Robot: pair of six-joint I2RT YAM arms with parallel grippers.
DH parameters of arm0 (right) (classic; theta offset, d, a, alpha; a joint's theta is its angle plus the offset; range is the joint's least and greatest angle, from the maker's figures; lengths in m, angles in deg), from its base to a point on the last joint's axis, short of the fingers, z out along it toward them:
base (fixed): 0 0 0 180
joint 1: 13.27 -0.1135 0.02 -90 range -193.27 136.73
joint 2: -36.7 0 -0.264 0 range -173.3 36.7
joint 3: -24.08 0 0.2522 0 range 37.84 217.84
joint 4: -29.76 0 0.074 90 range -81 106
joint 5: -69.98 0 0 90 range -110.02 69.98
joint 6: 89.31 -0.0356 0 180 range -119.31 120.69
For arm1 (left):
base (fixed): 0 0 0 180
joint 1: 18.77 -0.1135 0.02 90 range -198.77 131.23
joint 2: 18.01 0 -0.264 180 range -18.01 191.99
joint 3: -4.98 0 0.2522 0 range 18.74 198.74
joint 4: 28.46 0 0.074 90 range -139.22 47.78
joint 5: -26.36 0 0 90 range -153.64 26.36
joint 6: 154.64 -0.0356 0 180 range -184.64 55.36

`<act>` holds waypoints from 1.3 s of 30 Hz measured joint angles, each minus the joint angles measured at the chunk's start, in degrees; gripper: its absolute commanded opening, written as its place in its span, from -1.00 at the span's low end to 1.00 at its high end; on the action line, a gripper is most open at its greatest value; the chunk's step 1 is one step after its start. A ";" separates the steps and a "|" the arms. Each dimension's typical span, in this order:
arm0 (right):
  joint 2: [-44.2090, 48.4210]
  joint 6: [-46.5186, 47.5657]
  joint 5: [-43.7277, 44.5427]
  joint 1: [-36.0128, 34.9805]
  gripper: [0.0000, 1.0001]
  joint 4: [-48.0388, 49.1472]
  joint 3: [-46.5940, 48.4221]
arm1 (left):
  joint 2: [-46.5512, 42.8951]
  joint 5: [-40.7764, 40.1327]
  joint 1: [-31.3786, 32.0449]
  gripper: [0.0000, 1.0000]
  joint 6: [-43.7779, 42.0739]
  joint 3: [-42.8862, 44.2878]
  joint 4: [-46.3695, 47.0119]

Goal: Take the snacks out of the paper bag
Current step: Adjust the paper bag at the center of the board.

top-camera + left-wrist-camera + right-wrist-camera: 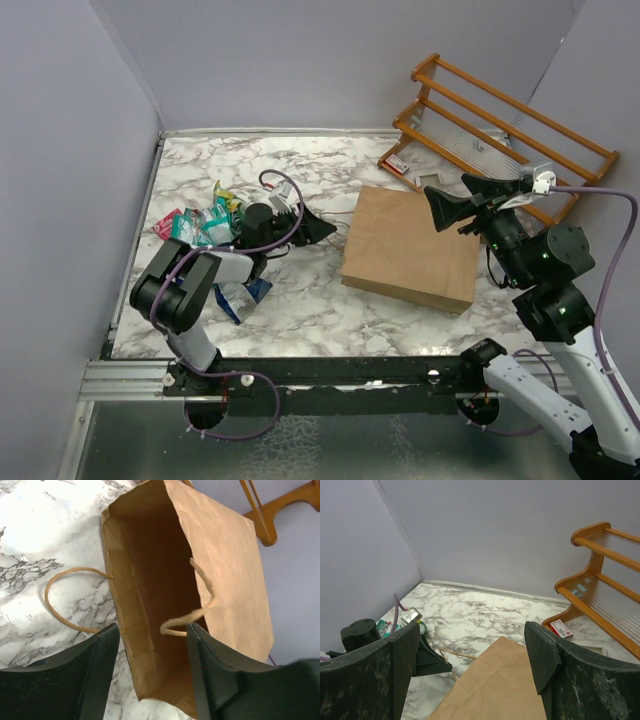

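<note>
The brown paper bag [410,250] lies flat on the marble table, its mouth facing left. My left gripper [322,228] is open and empty just outside that mouth. In the left wrist view the gripper [152,642] looks into the bag [225,555]; the inside I can see holds no packet, and one loop handle [192,617] hangs across the opening. Several snacks [205,225] lie piled at the left, with a blue packet [243,295] nearer the front. My right gripper [442,207] is open and empty above the bag's far right part [500,690].
A wooden slatted rack [500,125] stands at the back right, also in the right wrist view [600,580]. A small red and white packet [397,165] lies at its foot. Grey walls close the left and back sides.
</note>
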 measured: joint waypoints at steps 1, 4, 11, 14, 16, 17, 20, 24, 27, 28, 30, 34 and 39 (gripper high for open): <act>-0.02 0.00 0.02 0.00 0.72 -0.09 0.00 | 1.14 0.00 0.02 0.03 0.33 0.00 1.27; 0.09 0.09 0.04 0.00 0.72 -0.11 -0.09 | 4.33 0.07 0.00 -0.09 1.77 0.11 7.13; 0.85 0.59 0.09 0.00 0.73 -0.09 -0.22 | 9.44 0.96 0.00 -0.87 6.29 2.38 16.63; 0.83 0.68 0.09 0.00 0.73 -0.11 -0.39 | 9.25 1.49 0.00 -1.00 6.84 3.67 17.51; 0.83 0.83 0.09 0.00 0.73 -0.11 -0.39 | 8.02 1.84 0.02 -1.00 6.62 4.09 15.67; 0.85 0.87 0.11 0.00 0.73 -0.11 -0.39 | 7.04 1.95 0.00 -1.00 6.27 4.24 14.25; 0.85 0.98 0.17 0.00 0.73 -0.11 -0.42 | 0.50 1.77 0.02 -1.00 3.61 6.16 4.00; 1.07 0.98 0.17 0.00 0.73 -0.04 -1.18 | -8.52 0.13 0.74 -1.00 -1.68 12.74 -10.10; 1.01 0.96 0.17 0.00 0.73 -0.07 -1.60 | -12.33 -1.18 2.19 -1.00 -5.77 19.50 -18.60; 0.98 0.96 0.17 0.00 0.73 -0.07 -1.62 | -12.92 -1.60 2.89 -1.00 -7.08 21.77 -21.40; 0.96 0.96 0.17 0.00 0.73 -0.04 -1.64 | -13.22 -2.34 4.42 -1.00 -9.25 25.94 -25.83; 1.14 0.96 0.22 0.00 0.73 -0.09 -1.64 | -13.18 -4.37 8.22 -1.00 -13.38 32.74 -34.67; 2.19 0.96 0.63 0.00 0.73 -0.09 -1.64 | -11.76 -7.17 12.50 -1.00 -18.56 42.34 -44.22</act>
